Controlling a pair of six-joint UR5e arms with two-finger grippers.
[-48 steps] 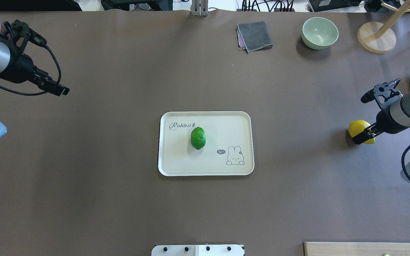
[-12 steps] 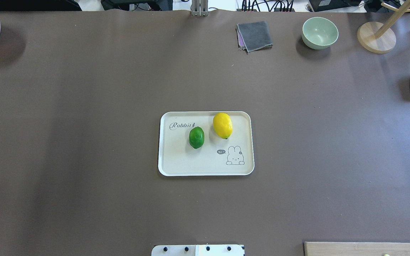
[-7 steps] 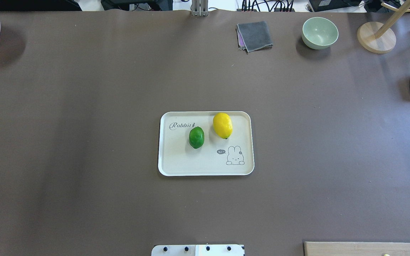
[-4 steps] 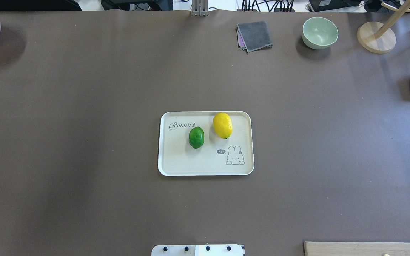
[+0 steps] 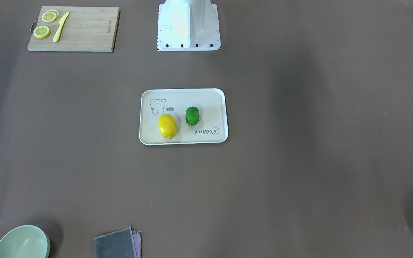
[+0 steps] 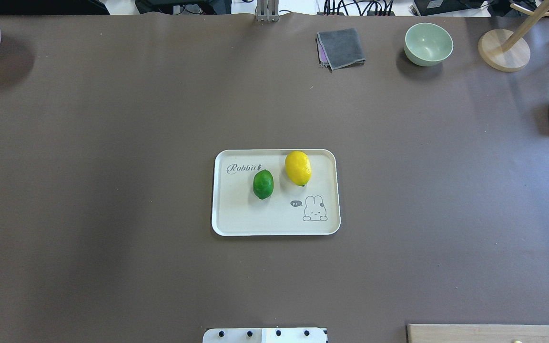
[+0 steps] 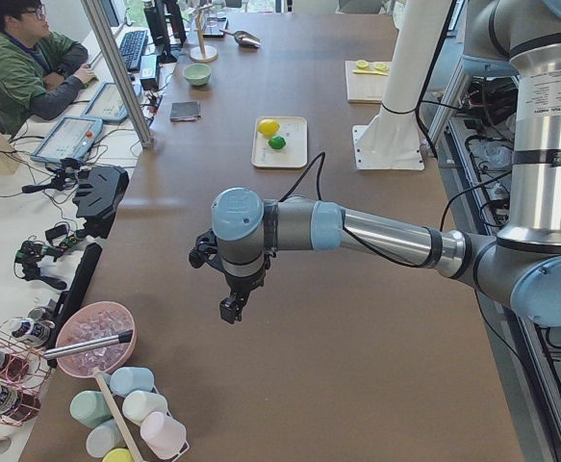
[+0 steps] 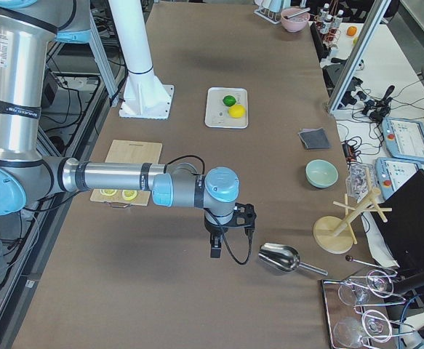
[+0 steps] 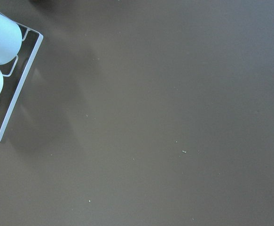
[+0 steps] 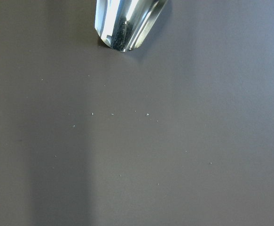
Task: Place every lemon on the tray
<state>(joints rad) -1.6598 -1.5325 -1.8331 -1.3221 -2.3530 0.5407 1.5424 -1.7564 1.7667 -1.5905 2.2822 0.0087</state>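
Yellow lemon (image 6: 298, 168) and green lemon (image 6: 263, 184) sit on the tray (image 6: 236, 214), far from left gripper (image 7: 230, 306) and right gripper (image 8: 216, 251) (whether apart or together, cannot tell)

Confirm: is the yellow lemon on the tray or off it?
On. The yellow lemon lies inside the rim of the tray, beside the green lemon without touching it.
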